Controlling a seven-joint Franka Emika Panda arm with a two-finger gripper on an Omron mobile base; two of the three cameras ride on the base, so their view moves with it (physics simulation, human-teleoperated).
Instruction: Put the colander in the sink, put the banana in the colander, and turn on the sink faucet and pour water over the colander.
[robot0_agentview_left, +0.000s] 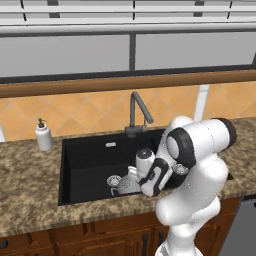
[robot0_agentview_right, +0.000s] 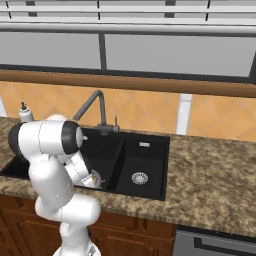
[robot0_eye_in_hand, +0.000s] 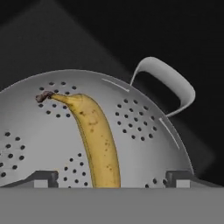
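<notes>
The silver-grey colander (robot0_eye_in_hand: 144, 127), dotted with holes, sits in the larger left basin of the black sink (robot0_agentview_left: 87, 160), and one curved handle (robot0_eye_in_hand: 168, 81) sticks out at its rim. The yellow banana (robot0_eye_in_hand: 98, 140) lies inside the colander, its dark tip pointing away from the hand. My gripper (robot0_eye_in_hand: 111, 177) hangs open just above the banana, its fingertips (robot0_eye_in_hand: 43, 177) wide apart on either side and not touching the fruit. In the left base view my arm hides most of the colander (robot0_agentview_left: 126, 186). The dark gooseneck faucet (robot0_agentview_left: 136, 112) stands behind the sink, and no water comes from its spout.
A white soap dispenser (robot0_agentview_left: 44, 136) stands on the granite counter left of the sink. A round silver drain (robot0_agentview_left: 114, 180) lies beside the colander, and another drain (robot0_agentview_right: 140, 177) is in the smaller basin. A tiled wall and a window ledge rise behind the faucet.
</notes>
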